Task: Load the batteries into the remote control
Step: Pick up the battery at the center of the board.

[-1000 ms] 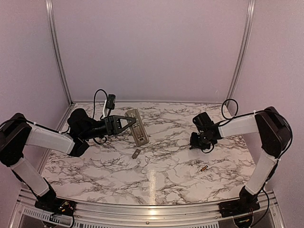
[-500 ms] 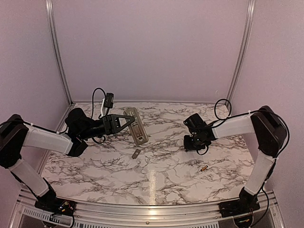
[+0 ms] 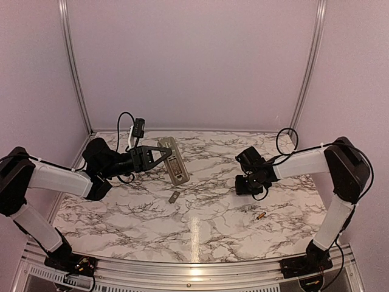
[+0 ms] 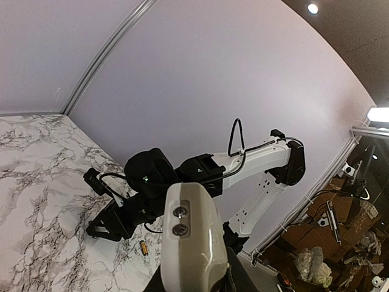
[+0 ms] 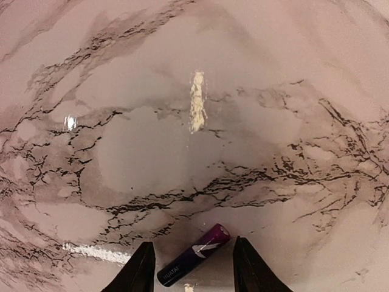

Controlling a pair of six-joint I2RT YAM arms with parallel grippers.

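Note:
My left gripper [image 3: 163, 154] is shut on the remote control [image 3: 174, 162] and holds it tilted above the back left of the table. In the left wrist view the remote's greyish back [image 4: 191, 237] fills the lower middle, with two round metal contacts near its end. My right gripper [image 3: 246, 185] is open and low over the table right of centre. In the right wrist view the blackish-purple battery [image 5: 194, 254] lies on the marble between my open fingertips [image 5: 143, 271], touching neither. The gold battery [image 3: 261, 216] lies on the table nearer the front right; it also shows in the left wrist view [image 4: 144, 247].
A small grey battery cover [image 3: 174, 196] lies on the marble table [image 3: 200, 225] below the remote. Metal corner posts [image 3: 73, 67] and pale walls close in the back and sides. The right arm [image 4: 255, 161] shows across the left wrist view.
My right gripper has moved left and settled low over the blackish battery. My left gripper has kept the remote in about the same place.

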